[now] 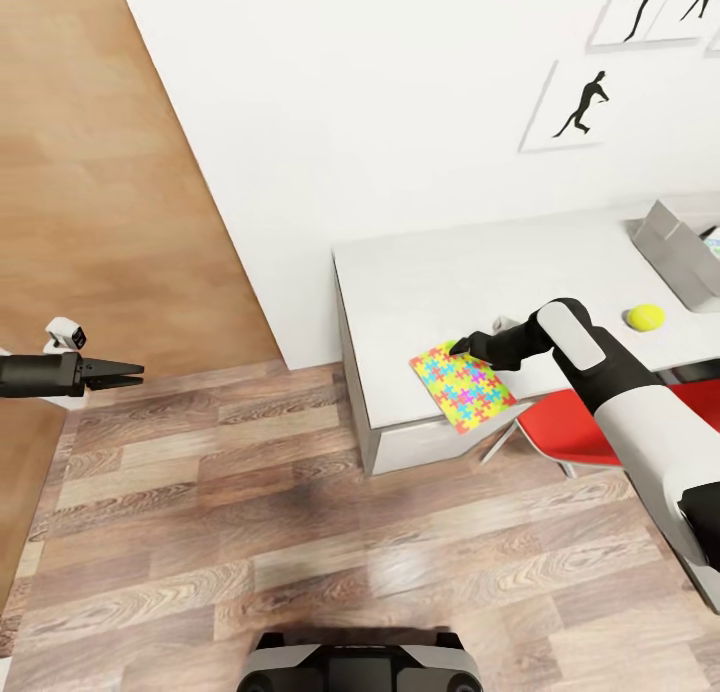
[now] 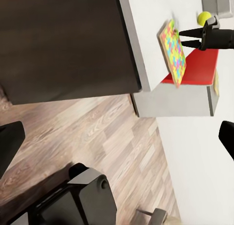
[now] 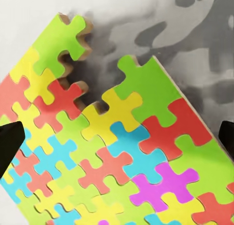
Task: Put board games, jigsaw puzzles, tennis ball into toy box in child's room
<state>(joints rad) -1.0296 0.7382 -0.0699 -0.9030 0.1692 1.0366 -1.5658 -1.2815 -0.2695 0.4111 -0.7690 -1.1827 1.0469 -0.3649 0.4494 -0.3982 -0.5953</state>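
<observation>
Floorboards of wood plank lie nearest (image 1: 300,532), with the robot's dark base (image 1: 350,667) at the lower edge of the head view, and over them to the left the left pincer (image 1: 125,374) hangs idle, well apart from the counter, its fingers apart in its own wrist view but drawn to a near point in the head view, so I cannot tell its state for sure. Farther on, at the near corner of the white counter (image 1: 440,282), a jigsaw puzzle (image 1: 462,386) lies flat with one corner jutting past the edge above the red chair (image 1: 580,427). The step in hand looks to be the picking of this puzzle: the right arm reaches across from the right, elbow raised and forearm running low towards the board, and the right pincer (image 1: 462,347) sits at the puzzle's far edge, fingers apart and holding nothing, the two dark fingertips (image 3: 9,142) standing wide on either side of the board in the right wrist view. I judge the next move calls for lowering onto the edge, perhaps the overhanging part, since so thin a board gives little to pinch from above, then closing and carrying it right. Beyond the arm the tennis ball (image 1: 646,317) rests on the counter, near the grey toy box (image 1: 672,244) at the far right. Black silhouette pictures (image 1: 585,107) hang on the wall behind.
</observation>
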